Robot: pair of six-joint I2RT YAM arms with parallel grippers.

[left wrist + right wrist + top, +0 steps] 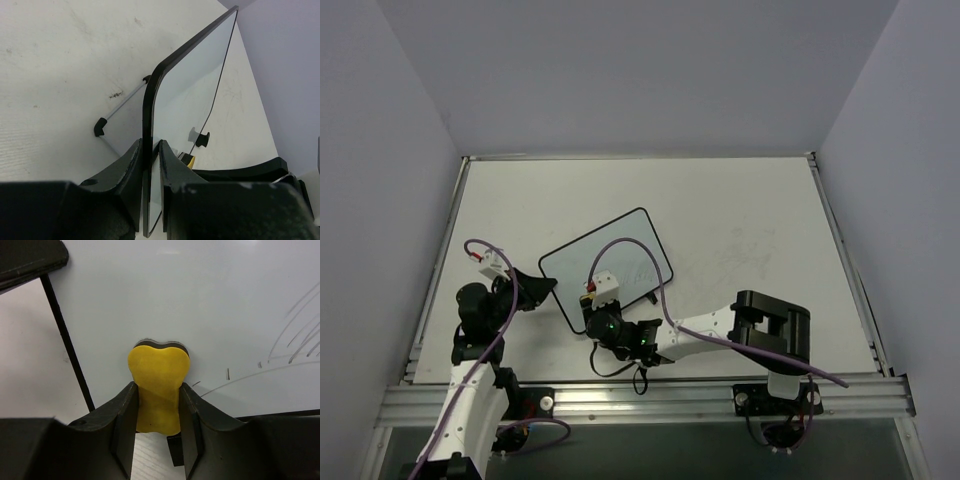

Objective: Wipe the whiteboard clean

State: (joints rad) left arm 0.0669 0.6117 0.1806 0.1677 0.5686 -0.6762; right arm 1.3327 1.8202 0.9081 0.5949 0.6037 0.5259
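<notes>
The whiteboard [610,262] lies tilted on the table, white with a thin black frame and faint dark strokes [300,340] on its face. My left gripper [542,290] is shut on the board's left edge; in the left wrist view the board [185,95] stands edge-on between the fingers [127,175]. My right gripper [592,298] is shut on a yellow sponge [157,385], squeezed between the fingers and pressed on the board's face [200,300] near its lower edge. The sponge also peeks out in the left wrist view [189,160].
The white table [750,230] stretches to the right and behind the board. Grey walls enclose it on three sides. A metal rail [650,400] runs along the near edge. A black foot [100,127] of the board shows in the left wrist view.
</notes>
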